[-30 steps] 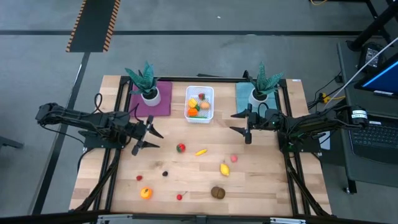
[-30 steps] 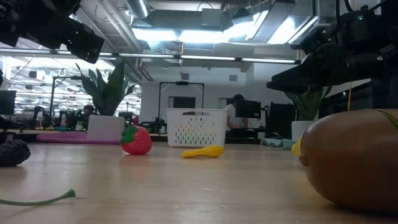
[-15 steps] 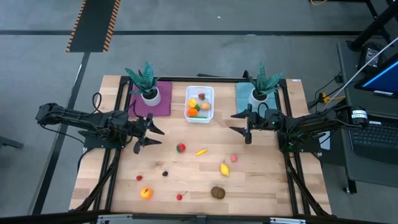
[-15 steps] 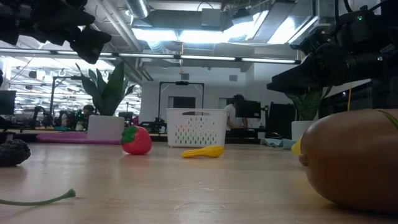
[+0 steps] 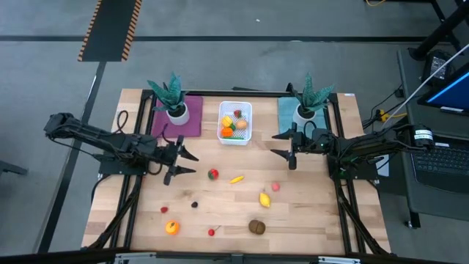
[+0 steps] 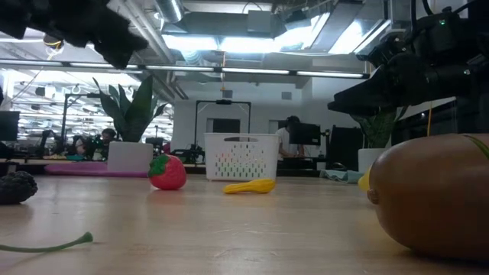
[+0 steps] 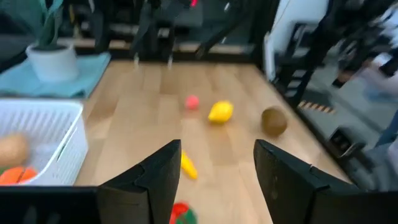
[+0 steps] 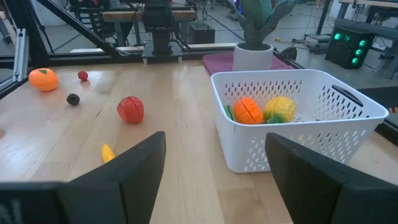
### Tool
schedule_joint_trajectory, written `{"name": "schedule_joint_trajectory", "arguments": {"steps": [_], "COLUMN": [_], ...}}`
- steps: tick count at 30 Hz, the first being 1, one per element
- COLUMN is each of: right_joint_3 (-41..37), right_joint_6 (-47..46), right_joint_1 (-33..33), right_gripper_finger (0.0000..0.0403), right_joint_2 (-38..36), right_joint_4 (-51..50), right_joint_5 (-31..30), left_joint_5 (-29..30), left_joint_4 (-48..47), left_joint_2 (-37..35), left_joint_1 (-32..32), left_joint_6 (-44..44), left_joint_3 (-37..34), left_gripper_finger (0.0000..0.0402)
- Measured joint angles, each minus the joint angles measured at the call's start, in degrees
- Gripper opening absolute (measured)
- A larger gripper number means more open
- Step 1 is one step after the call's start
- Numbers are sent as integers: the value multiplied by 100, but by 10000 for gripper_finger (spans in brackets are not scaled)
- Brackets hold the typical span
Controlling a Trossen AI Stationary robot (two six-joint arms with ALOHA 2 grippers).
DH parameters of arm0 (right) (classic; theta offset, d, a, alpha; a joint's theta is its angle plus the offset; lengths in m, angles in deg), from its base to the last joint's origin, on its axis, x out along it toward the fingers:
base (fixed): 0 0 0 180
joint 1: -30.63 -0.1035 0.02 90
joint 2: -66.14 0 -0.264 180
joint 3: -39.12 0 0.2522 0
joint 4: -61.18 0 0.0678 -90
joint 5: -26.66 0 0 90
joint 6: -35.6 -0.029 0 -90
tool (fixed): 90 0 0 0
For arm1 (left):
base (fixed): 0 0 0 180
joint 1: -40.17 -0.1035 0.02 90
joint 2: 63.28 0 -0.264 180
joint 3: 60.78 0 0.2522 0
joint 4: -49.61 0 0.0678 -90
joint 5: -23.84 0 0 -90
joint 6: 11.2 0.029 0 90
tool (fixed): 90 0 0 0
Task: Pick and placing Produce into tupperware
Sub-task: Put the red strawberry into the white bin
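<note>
The white tub (image 5: 235, 122) stands at the table's far middle with an orange, a yellow fruit and other produce inside (image 8: 261, 110). Loose produce lies on the wood: a red strawberry (image 5: 213, 174), a small yellow banana (image 5: 237, 178), a pink piece (image 5: 276, 187), a lemon (image 5: 264, 199), a brown kiwi (image 5: 256, 226), an orange (image 5: 171, 227) and small red and dark pieces. My left gripper (image 5: 179, 163) hovers open, just left of the strawberry (image 7: 181, 213). My right gripper (image 5: 284, 144) hovers open and empty, right of the tub (image 8: 298, 118).
Two teal spiky plants in white pots stand on a purple mat (image 5: 176, 117) and a teal mat (image 5: 297, 114) either side of the tub. Black frame rails run along both table sides. A green stem (image 6: 46, 246) lies near the low camera.
My left gripper has moved a little toward the table's right edge, closer to the strawberry, staying open. The produce has not moved.
</note>
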Motion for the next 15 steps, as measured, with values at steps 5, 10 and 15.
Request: {"name": "schedule_joint_trajectory", "arguments": {"steps": [5,10,15], "right_joint_3": [2,2,2], "right_joint_6": [7,8,11], "right_joint_1": [-1,-1,-1], "right_gripper_finger": [278,278,278], "right_joint_2": [0,1,-1], "right_joint_4": [-39,-49,-115], "right_joint_5": [1,1,0], "left_joint_5": [526,769,945], "left_joint_4": [-488,-941,-1687], "left_joint_2": [720,1406,2020], "left_joint_1": [167,276,394], "left_joint_6": [-37,-20,-343], "left_joint_3": [377,918,1637], "left_gripper_finger": [195,195,195]}}
